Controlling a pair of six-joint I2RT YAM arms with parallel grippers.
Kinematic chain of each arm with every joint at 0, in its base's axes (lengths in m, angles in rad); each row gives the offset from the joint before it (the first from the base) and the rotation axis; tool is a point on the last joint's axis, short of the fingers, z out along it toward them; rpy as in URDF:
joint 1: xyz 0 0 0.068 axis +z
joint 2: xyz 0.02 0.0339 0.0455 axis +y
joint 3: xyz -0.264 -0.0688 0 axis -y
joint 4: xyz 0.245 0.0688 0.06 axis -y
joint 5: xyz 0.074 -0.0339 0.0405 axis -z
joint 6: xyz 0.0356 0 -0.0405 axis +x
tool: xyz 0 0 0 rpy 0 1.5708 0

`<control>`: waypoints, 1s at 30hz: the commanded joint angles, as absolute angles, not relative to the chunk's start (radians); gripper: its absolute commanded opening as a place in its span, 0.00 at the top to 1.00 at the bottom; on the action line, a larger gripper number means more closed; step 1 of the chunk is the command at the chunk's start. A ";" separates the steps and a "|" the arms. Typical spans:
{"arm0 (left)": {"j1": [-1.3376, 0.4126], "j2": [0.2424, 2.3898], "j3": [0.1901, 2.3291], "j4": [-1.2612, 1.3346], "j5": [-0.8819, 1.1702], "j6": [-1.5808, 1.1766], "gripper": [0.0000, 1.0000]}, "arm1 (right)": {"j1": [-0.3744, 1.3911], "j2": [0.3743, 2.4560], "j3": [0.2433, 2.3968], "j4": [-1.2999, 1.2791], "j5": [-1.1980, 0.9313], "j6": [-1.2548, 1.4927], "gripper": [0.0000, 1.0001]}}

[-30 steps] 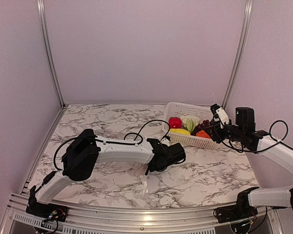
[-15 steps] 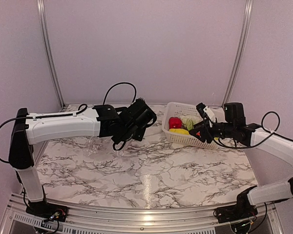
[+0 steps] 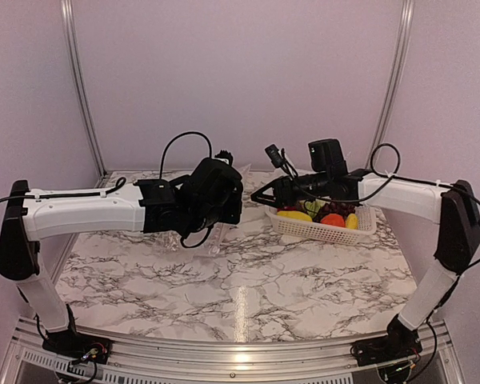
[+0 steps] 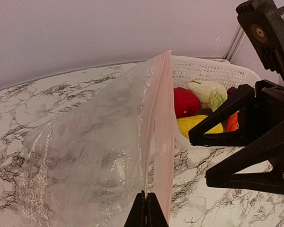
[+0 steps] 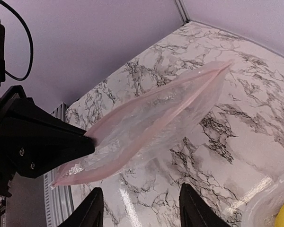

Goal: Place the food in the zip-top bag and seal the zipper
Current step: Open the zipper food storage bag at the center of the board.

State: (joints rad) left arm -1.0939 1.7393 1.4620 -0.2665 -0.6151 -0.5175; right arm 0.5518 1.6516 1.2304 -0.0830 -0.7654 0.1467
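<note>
My left gripper (image 4: 146,208) is shut on the mouth edge of the clear zip-top bag (image 4: 85,156) and holds it in the air, edge-on. The pinkish zipper (image 4: 162,127) runs up from the jaws. In the top view the left gripper (image 3: 226,211) is left of the white basket (image 3: 320,232). My right gripper (image 5: 142,196) is open and empty. It faces the bag (image 5: 151,118) from a short way off. From above, that right gripper (image 3: 261,199) hovers at the basket's left end. The food lies in the basket (image 4: 203,71): red pepper (image 4: 185,102), cauliflower (image 4: 206,91), yellow piece (image 4: 196,124).
The basket stands at the back right of the marble table (image 3: 248,288). Purple walls and metal frame posts (image 3: 390,88) close in the back and sides. Cables loop above both wrists.
My left arm has lifted the bag off the table to beside the basket, its jaws closing on the edge. My right arm has swung left over the basket towards the bag, jaws widening.
</note>
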 commanded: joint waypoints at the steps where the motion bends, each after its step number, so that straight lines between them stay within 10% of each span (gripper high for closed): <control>1: -1.094 1.731 1.461 -0.203 -0.580 -0.539 1.00 | 0.599 1.725 1.306 -0.035 -0.827 0.250 0.48; 6: -1.095 1.738 1.465 -0.198 -0.546 -0.540 1.00 | 0.615 1.806 1.354 -0.024 -0.854 0.310 0.57; 12: -1.094 1.753 1.474 -0.243 -0.587 -0.556 1.00 | 0.617 1.830 1.380 -0.014 -0.849 0.360 1.00; 17: -1.094 1.812 1.510 -0.248 -0.536 -0.537 0.46 | 0.622 1.777 1.342 0.024 -0.804 0.390 1.00; 20: -1.095 1.844 1.538 -0.259 -0.525 -0.528 0.39 | 0.623 1.752 1.327 0.026 -0.769 0.400 1.00; 30: -1.098 1.845 1.543 -0.316 -0.679 -0.540 0.60 | 0.623 1.704 1.302 -0.011 -0.707 0.383 1.00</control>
